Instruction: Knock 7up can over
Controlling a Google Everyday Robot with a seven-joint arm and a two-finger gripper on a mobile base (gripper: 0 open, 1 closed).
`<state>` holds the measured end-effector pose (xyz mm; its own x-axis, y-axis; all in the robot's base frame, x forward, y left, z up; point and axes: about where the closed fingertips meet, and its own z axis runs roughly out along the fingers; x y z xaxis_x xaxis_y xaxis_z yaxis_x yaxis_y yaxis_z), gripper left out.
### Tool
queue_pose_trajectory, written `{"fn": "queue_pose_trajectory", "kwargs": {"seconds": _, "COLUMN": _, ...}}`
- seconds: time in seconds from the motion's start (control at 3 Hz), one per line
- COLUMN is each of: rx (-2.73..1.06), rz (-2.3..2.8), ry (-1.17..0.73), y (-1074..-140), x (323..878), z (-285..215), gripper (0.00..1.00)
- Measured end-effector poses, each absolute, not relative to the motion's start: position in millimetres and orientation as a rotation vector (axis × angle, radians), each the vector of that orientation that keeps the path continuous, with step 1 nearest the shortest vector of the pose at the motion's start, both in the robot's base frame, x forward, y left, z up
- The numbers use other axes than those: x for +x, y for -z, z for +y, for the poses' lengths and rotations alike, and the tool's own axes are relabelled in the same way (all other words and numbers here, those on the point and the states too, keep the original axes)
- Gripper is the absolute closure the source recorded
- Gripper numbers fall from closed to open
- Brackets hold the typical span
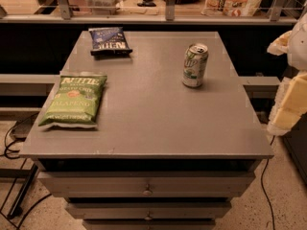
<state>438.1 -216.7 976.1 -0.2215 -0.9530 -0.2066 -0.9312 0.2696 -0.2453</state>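
The 7up can (195, 65) stands upright on the grey table (158, 123), long axis vertical, pull-tab top uppermost. The gripper (287, 110), a blurred cream-coloured mass, sits to the right of the can and somewhat nearer the camera, beyond the table edge and well apart from the can; it is wide open. From the gripper, the can lies to the left, so a leftward sideways push high on its smooth, rigid aluminium wall should topple it. A crinkled green chip bag (74, 99) lies flat far left of the can; a blue bag (109, 40) lies left and behind.
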Motion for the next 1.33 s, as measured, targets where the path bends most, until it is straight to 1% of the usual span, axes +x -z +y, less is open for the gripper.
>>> {"fn": "queue_pose_trajectory", "kwargs": {"seconds": 0.33, "rx": -1.716, "rz": 2.219, "ry": 0.101, "y": -977.5, "x": 440.3, "z": -214.8, "gripper": 0.00}}
{"fn": "queue_pose_trajectory", "kwargs": {"seconds": 0.67, "rx": -1.650, "rz": 2.122, "ry": 0.023, "y": -982.8, "x": 454.7, "z": -204.8, "gripper": 0.00}}
{"fn": "queue_pose_trajectory", "kwargs": {"seconds": 1.0, "rx": -1.549, "rz": 1.996, "ry": -0.062, "y": -992.3, "x": 487.6, "z": -195.3, "gripper": 0.00}}
{"fn": "queue_pose_trajectory", "kwargs": {"seconds": 1.33, "rx": -1.553, "rz": 1.993, "ry": -0.063, "y": -986.2, "x": 494.5, "z": -190.8, "gripper": 0.00}}
